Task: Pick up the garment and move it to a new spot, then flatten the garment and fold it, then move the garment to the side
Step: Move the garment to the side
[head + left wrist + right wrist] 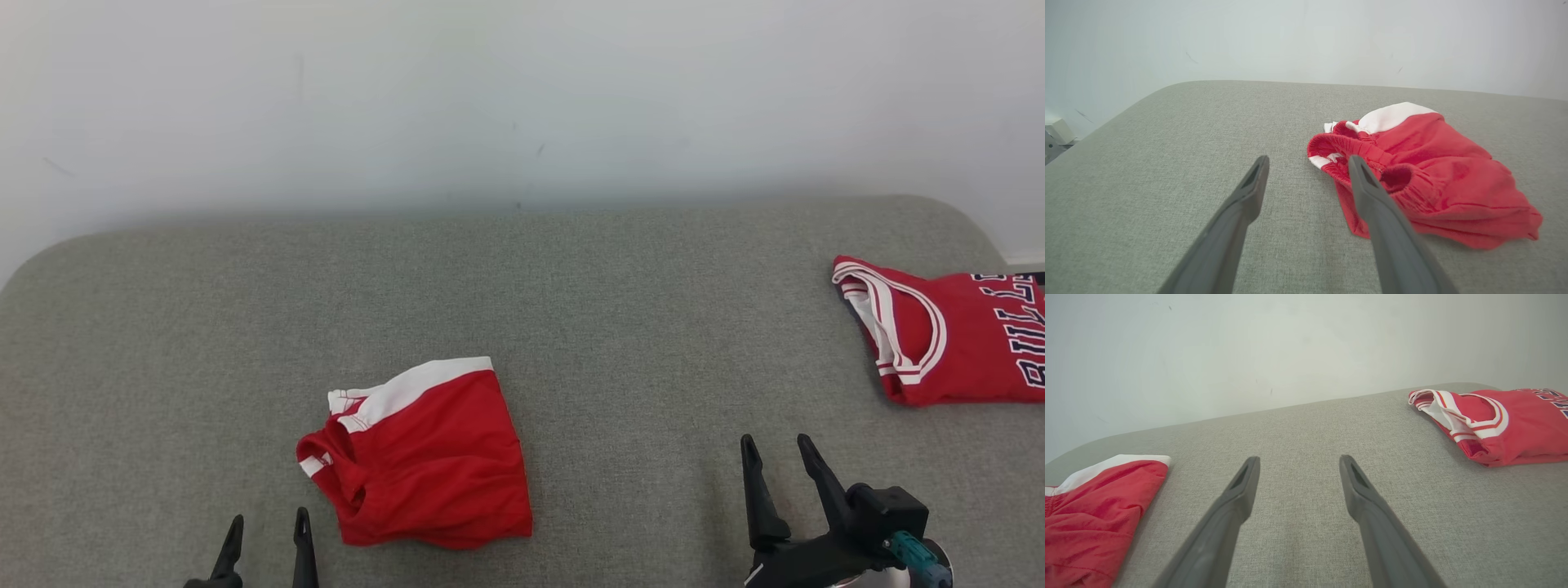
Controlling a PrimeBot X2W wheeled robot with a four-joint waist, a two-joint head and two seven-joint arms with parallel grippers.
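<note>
A red garment (pixel 424 457), shorts with a white band and a gathered waistband, lies loosely bunched on the grey padded surface (pixel 571 286), left of centre. My left gripper (pixel 269 516) stands open just near-left of it, nothing between its fingers. In the left wrist view the garment (pixel 1433 188) sits right of the open left gripper (pixel 1308 159), whose right finger overlaps the waistband. My right gripper (pixel 775 441) is open over bare fabric, well right of the garment. In the right wrist view the right gripper (pixel 1299 458) is empty, with the garment (pixel 1090 514) at lower left.
A folded red jersey (pixel 947 339) with white trim and dark lettering lies at the far right edge of the surface; the right wrist view has this jersey (pixel 1498 424) at upper right. A pale wall (pixel 522 98) rises behind the rounded back edge.
</note>
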